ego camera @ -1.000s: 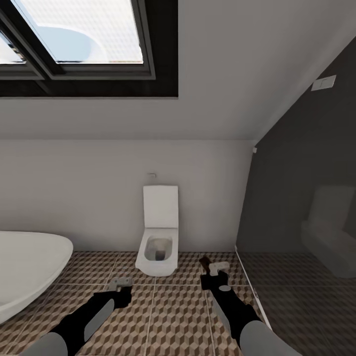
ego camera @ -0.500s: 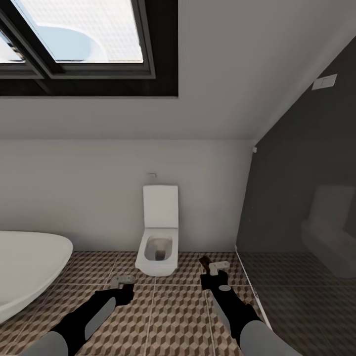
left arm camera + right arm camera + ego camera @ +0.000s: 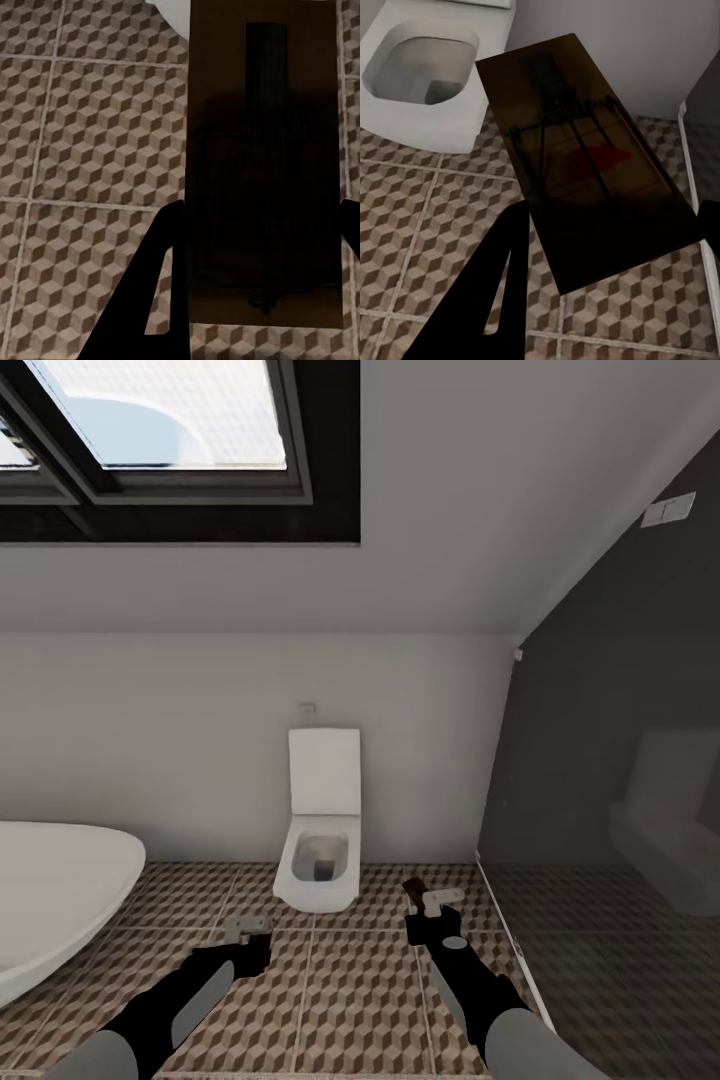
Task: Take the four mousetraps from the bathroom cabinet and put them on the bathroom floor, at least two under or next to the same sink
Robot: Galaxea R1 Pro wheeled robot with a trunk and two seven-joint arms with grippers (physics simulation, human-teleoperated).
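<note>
Each gripper's jaws clamp a mousetrap — left mousetrap dark, wire barely legible; right mousetrap clearer.

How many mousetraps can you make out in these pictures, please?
2. One mousetrap sits between the left end effector's fingers; the other mousetrap is held by the right end effector, near the toilet. Others may be out of view.

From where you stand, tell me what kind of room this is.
A bathroom, most likely under a sloped roof. A white square toilet stands against the back wall, the rim of a white bathtub curves in beside it, and the bathroom floor is cube-patterned tile. A skylight sits in the slanted ceiling.
</note>
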